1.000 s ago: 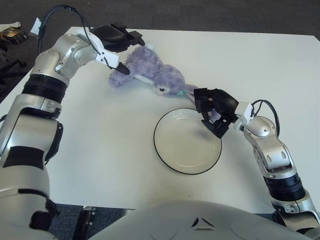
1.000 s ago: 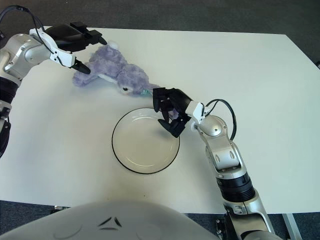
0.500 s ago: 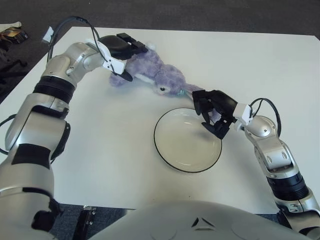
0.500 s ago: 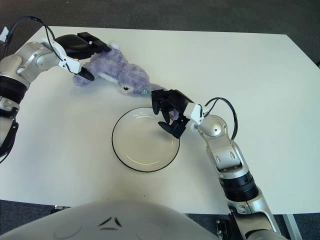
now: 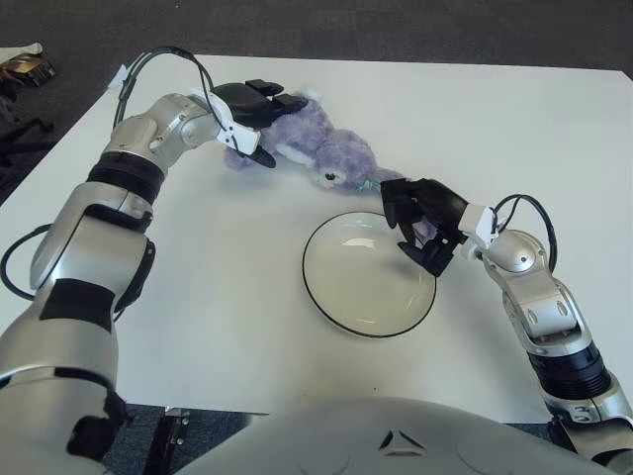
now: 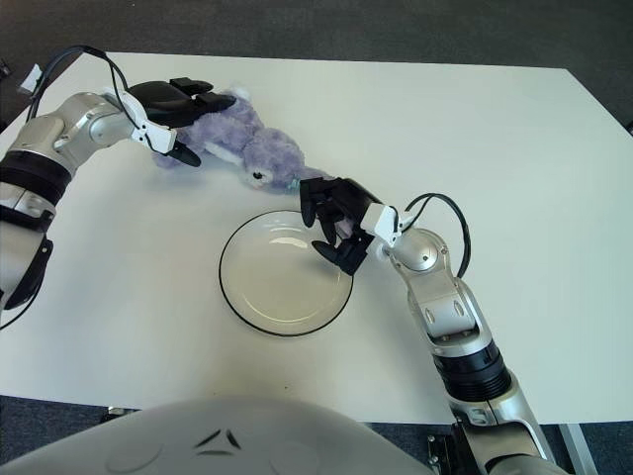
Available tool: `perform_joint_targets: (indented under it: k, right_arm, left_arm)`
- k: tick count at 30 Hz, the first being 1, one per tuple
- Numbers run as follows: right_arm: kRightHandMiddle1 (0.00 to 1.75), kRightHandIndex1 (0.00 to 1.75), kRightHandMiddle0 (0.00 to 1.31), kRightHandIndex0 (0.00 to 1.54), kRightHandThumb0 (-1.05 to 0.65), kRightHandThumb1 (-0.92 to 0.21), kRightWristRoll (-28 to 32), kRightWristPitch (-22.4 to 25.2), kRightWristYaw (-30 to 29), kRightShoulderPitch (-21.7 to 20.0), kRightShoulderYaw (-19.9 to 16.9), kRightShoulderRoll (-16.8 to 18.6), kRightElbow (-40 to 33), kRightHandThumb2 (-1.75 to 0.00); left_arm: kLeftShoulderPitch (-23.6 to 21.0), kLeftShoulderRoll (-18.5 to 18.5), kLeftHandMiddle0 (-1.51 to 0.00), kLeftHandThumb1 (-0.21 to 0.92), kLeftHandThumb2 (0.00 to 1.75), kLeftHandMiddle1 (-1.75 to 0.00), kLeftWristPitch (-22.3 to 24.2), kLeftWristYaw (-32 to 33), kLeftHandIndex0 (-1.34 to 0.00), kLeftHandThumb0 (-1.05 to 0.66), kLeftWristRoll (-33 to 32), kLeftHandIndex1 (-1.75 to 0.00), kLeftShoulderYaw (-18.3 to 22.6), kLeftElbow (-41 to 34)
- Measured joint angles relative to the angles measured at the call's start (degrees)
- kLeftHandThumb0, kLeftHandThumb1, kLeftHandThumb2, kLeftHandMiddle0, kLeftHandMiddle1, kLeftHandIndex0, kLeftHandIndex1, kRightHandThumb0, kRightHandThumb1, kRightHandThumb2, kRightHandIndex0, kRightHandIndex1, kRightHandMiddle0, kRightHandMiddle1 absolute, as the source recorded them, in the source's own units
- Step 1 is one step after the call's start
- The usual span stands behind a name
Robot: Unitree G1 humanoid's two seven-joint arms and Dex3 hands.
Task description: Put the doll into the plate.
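The purple plush doll (image 5: 321, 150) lies on the white table (image 5: 198, 257), behind the plate and to its left. My left hand (image 5: 265, 127) straddles the doll's left end: the fingers (image 5: 269, 96) lie stretched over its top and the thumb reaches under its front side. The hand is open and touches the plush. The round white plate (image 5: 305, 277) with a dark rim sits in the middle of the table, with nothing in it. My right hand (image 5: 420, 237) has its fingers closed on the doll's ear, over the plate's upper right rim. The doll's head points toward that hand.
Dark floor surrounds the table; its far edge runs just behind the doll. Some dark clutter (image 5: 22, 67) lies off the table's far left corner. Bare tabletop stretches left of the plate and along the right side.
My left hand has come down to the right onto the doll's left end, and the doll has slid a little right toward the plate. The right hand has stayed at the rim.
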Motion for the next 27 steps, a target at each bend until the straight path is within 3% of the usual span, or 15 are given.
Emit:
perform_joint_targets:
  k: [7, 11, 12, 15, 17, 18, 21, 27]
  right_arm:
    - [1.75, 1.65, 0.70, 0.94, -0.01, 0.09, 0.25, -0.96, 0.06, 0.07, 0.00, 0.04, 0.10, -1.75]
    - [1.75, 1.67, 0.70, 0.93, -0.01, 0.09, 0.77, -1.86, 0.07, 0.21, -0.03, 0.21, 0.43, -1.75]
    - [1.75, 1.70, 0.72, 1.05, -0.21, 0.01, 0.82, -2.09, 0.07, 0.27, -0.03, 0.24, 0.53, -1.67]
    - [1.75, 1.73, 0.75, 1.19, -0.44, -0.09, 0.89, -3.54, 0.06, 0.49, -0.07, 0.26, 1.10, -1.57]
    - [1.75, 1.74, 0.76, 1.23, -0.50, -0.12, 0.89, -4.51, 0.08, 0.55, -0.07, 0.25, 1.46, -1.55]
    - [1.75, 1.74, 0.76, 1.24, -0.52, -0.13, 0.89, -4.94, 0.10, 0.55, -0.07, 0.25, 1.67, -1.54]
    - [1.75, 1.74, 0.77, 1.26, -0.56, -0.13, 0.89, -5.99, 0.19, 0.57, -0.06, 0.23, 2.20, -1.54]
    - [1.75, 1.75, 0.78, 1.27, -0.57, -0.13, 0.95, -7.56, 0.56, 0.59, -0.08, 0.23, 3.02, -1.54]
  left_arm:
    - [-1.12, -3.35, 0.00, 0.92, 0.48, -0.73, -0.47, 7.47, 0.00, -1.05, 1.03, -0.27, -1.48, 4.91]
    - [-1.33, -4.36, 0.00, 0.92, 0.48, -0.96, 0.06, 10.28, 0.00, -1.05, 1.44, -0.26, -2.17, 6.29]
    - [-1.40, -4.45, 0.00, 0.92, 0.48, -1.16, 0.18, 10.73, 0.00, -1.05, 1.54, -0.24, -2.29, 6.50]
    - [-1.86, -4.82, 0.00, 0.92, 0.47, -1.46, 0.82, 12.53, 0.00, -1.05, 2.33, -0.21, -2.91, 7.02]
    - [-2.21, -5.07, 0.00, 0.92, 0.45, -1.38, 1.38, 13.98, 0.00, -1.05, 2.86, -0.18, -3.34, 7.25]
    - [-2.35, -5.22, 0.00, 0.92, 0.45, -1.18, 1.59, 14.69, 0.00, -1.05, 3.10, -0.13, -3.48, 7.33]
    - [-2.82, -5.83, 0.00, 0.92, 0.45, -0.87, 2.52, 17.07, 0.00, -1.05, 3.75, -0.04, -4.15, 7.72]
    - [-3.01, -7.13, 0.00, 0.92, 0.42, -0.57, 4.64, 22.59, 0.00, -1.05, 4.71, 0.00, -4.89, 9.40]
